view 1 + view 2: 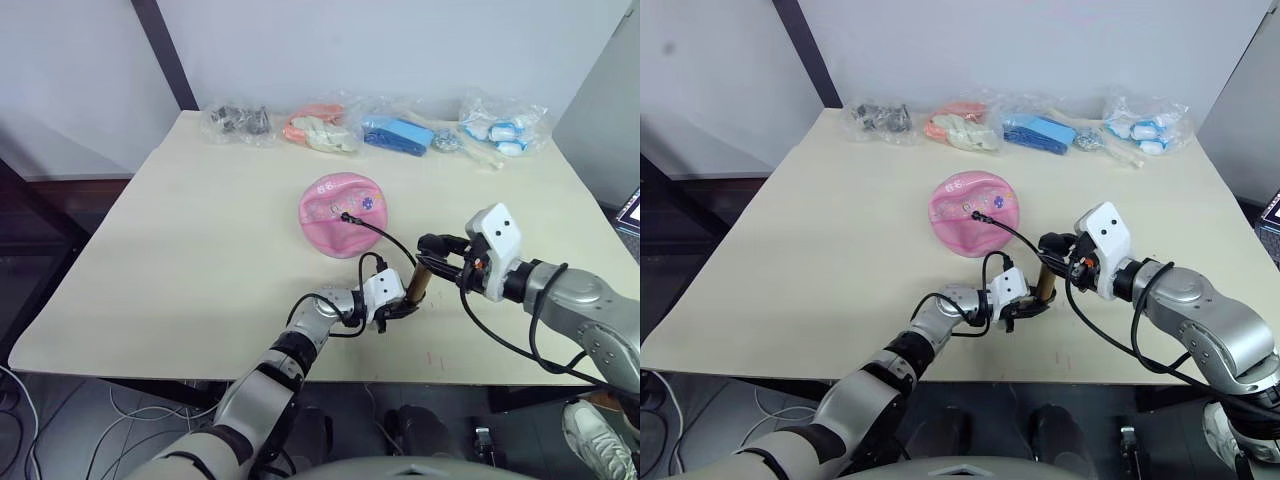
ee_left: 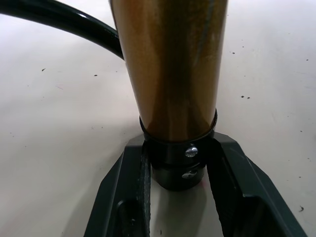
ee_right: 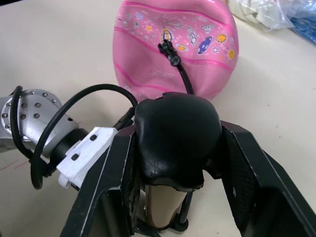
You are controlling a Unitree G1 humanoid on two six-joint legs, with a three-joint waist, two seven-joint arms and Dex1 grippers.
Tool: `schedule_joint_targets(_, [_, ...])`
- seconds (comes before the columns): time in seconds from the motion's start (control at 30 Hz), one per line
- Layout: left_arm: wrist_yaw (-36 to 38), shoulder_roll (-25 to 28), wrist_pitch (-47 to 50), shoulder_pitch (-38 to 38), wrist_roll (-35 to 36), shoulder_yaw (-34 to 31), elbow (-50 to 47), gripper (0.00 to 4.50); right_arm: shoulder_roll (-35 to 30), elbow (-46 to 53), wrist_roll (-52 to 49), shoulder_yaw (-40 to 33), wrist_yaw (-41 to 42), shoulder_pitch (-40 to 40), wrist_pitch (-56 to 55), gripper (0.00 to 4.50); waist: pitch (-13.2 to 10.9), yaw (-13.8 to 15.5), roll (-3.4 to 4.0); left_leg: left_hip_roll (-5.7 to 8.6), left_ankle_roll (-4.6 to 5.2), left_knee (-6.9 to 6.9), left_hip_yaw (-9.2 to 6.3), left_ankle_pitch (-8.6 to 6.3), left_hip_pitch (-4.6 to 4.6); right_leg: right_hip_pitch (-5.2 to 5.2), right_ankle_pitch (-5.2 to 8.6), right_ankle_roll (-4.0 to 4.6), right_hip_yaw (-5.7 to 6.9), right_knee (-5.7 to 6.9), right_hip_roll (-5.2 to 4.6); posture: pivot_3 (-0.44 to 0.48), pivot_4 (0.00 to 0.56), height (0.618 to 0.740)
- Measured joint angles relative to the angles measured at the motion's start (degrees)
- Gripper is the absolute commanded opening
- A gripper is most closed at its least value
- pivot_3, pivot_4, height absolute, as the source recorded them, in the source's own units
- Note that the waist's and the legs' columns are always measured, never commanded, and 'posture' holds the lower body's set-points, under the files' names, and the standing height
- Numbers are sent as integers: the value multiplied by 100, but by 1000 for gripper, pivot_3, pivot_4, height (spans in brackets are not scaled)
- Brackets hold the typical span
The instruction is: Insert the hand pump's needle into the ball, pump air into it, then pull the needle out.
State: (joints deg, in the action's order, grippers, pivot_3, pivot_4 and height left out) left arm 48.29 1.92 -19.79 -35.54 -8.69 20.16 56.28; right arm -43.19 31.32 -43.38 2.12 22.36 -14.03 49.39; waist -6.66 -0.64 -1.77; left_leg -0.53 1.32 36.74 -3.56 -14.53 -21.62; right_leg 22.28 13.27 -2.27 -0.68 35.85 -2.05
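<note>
Table: we see a pale table [image 1: 180,260] with the pump and ball near its middle and front.
Ball: the pink ball [image 1: 340,212] lies on the table, partly deflated and dented, just beyond both grippers.
Needle: the small black fitting of the needle [image 3: 170,52] sits at the ball's top surface; we cannot see the pin itself, so how deep it goes we cannot tell.
Hose: the thin black hose [image 1: 385,238] runs from that fitting down toward the pump.
Hand pump: the hand pump [image 1: 417,284] stands close to upright on the table near the front edge, its brass tube between the two grippers.
Left gripper: our left gripper [image 2: 180,168] pinches the pump's black bottom cap — one finger pressed on each side, right down at the tabletop.
Right gripper: our right gripper [image 3: 177,148] is at the pump's top, its two fingers sitting on either side of the black knob handle [image 3: 175,136] — clamped on it.
Far edge: clear plastic bags [image 1: 400,130] of small items line the table's far side, well apart from the ball.
</note>
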Motion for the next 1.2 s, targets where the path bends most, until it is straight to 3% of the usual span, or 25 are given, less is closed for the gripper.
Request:
schedule_joint_targets(0.13, [28, -33, -17, -9, 2, 4, -72, 1123, -158, 45, -463, -400, 60, -273, 603, 1704, -50, 17, 45, 11, 0, 4, 2, 0, -19, 15, -1, -5, 0, -3, -5, 0, 150, 740])
schedule_joint_targets(0.23, [41, -81, -27, -60, 8, 3, -101, 1123, -730, 65, -1456, -1058, 31, -1026, 1414, 1704, -123, 60, 104, 26, 1, 20, 8, 3, -56, 46, -12, -21, -8, -2, -15, 0, 150, 740])
schedule_joint_targets(0.53, [103, -125, -55, -142, 11, 21, -82, 1123, -1953, -287, -3561, -1882, -511, -2644, 2296, 1704, -173, 141, 93, 29, 1, 44, 15, 2, -118, 91, -27, -8, -13, -3, -25, 0, 150, 740])
schedule_joint_targets(0.77, [127, -133, -57, -171, 12, 22, -74, 1123, -2096, -463, -4172, -1794, -1039, -2756, 2382, 1703, -191, 144, 80, 29, 1, 48, 23, 2, -130, 100, -30, -7, -21, -3, -30, 0, 150, 740])
schedule_joint_targets(0.97, [71, -124, -54, -179, 12, 14, 27, 1123, -1475, 47, -3489, -1748, -1127, -1552, 1667, 1672, -145, 132, 40, 26, 2, 50, 19, 2, -106, 81, -26, -36, -17, 0, -21, 0, 150, 740])
schedule_joint_targets(1.03, [42, -116, -37, -181, 10, 12, 75, 1123, -1232, 137, -2861, -1387, -1010, -1186, 1307, 1672, -115, 127, 24, 21, 3, 50, 17, 2, -99, 79, -18, -31, -16, 0, -15, 0, 150, 740])
schedule_joint_targets(1.1, [-6, -97, 1, -139, 10, 3, 132, 1123, -600, 112, -1892, -752, -918, -639, 681, 1672, -66, 114, -33, 2, 1, 42, 8, 0, -45, 30, -8, -17, -7, -1, 1, 0, 150, 740])
schedule_joint_targets(1.2, [-56, -61, 50, -125, 10, -9, 150, 1123, -111, 54, -803, -17, -743, -339, 35, 1672, -29, 40, -16, -2, 0, 34, 9, -1, -9, 4, -6, -16, -12, -1, -30, 0, 150, 740])
